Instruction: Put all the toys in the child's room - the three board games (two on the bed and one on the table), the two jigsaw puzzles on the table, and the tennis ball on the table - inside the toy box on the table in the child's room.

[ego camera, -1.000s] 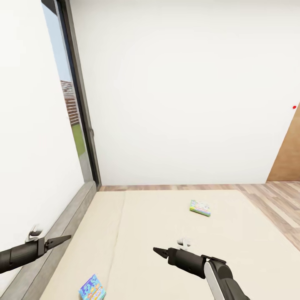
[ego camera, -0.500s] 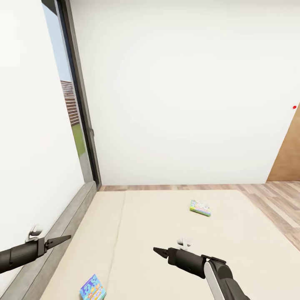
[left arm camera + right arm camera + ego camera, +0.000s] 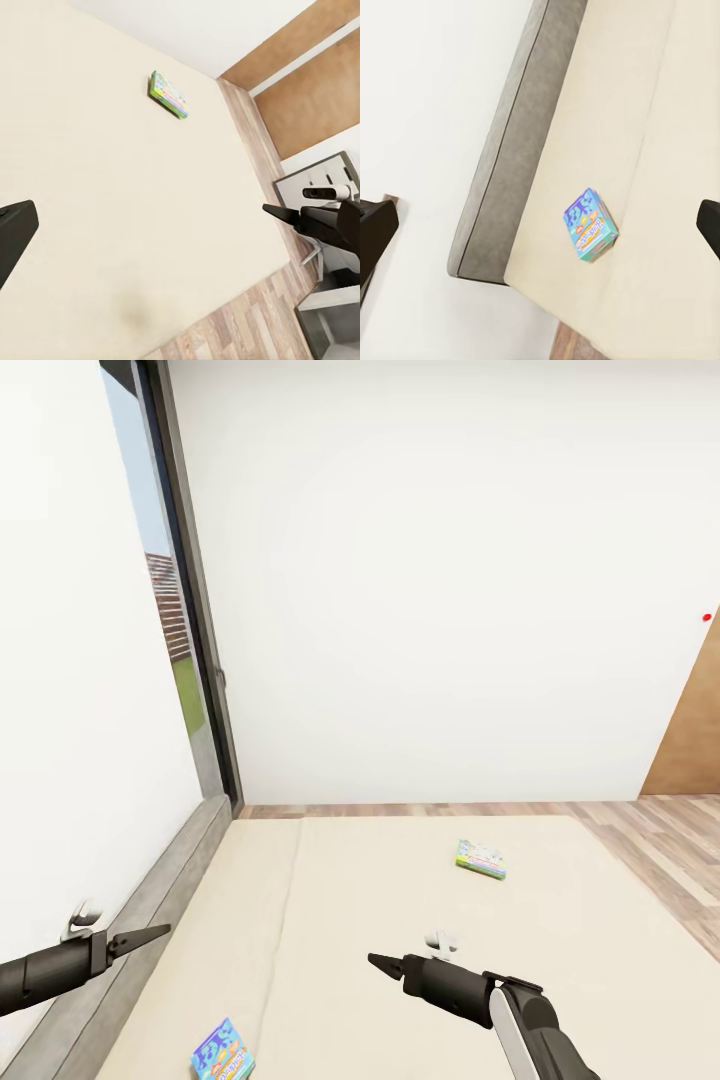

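My left gripper [image 3: 150, 935] and right gripper [image 3: 382, 962] hover empty, jaws wide open. 2 board games lie on the bed [image 3: 330, 920]: blue one [image 3: 222, 1052] near me, green-edged one [image 3: 481, 859] farther. I judge neither boxed yet.

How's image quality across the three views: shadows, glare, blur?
Head view: flat, even light, sharp throughout; blank white wall, no glare, hardly any shadow under the pale green-edged board game. Left wrist view: faint soft dark patch on the bed, otherwise shadowless. Right wrist view: crisp, blue board game lettering blurry from size only.
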You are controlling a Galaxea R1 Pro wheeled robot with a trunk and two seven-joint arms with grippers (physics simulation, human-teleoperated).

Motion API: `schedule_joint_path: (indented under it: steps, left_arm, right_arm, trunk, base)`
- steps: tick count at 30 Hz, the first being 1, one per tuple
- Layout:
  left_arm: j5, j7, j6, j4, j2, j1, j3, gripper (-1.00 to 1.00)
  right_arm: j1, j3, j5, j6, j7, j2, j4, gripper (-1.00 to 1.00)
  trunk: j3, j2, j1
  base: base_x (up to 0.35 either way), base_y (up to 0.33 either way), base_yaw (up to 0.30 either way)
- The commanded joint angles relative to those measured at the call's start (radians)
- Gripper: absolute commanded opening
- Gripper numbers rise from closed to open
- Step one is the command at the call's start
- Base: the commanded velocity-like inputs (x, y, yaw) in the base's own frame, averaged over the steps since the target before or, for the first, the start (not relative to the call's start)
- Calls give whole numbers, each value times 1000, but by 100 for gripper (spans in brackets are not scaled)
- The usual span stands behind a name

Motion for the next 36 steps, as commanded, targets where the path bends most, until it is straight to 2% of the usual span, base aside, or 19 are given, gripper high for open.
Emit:
schedule_joint_path:
  steps: [1,27,32,36]
  left_arm:
    - [-1,-5,10,0,0,0,1,100]
    - [-2,6,10,7,-2,0,-6,100]
    - [-3,26,10,12,-3,-1,-8,100]
    - [-3,76,11,26,-4,-1,-8,100]
  right_arm:
    - [0,-3,-2,6,3,1,0,100]
    - [0,-4,0,8,1,1,-1,100]
    - [-1,-5,-1,10,2,0,-1,100]
    - [-1,-6,-1,13,3,-1,-4,100]
  trunk:
    - [0,-1,0]
    - [-5,-1,0]
    - [-12,-1,0]
    - [-18,-1,0]
  base:
    - [0,0,0]
    - [0,0,0]
    - [0,0,0]
    - [0,0,0]
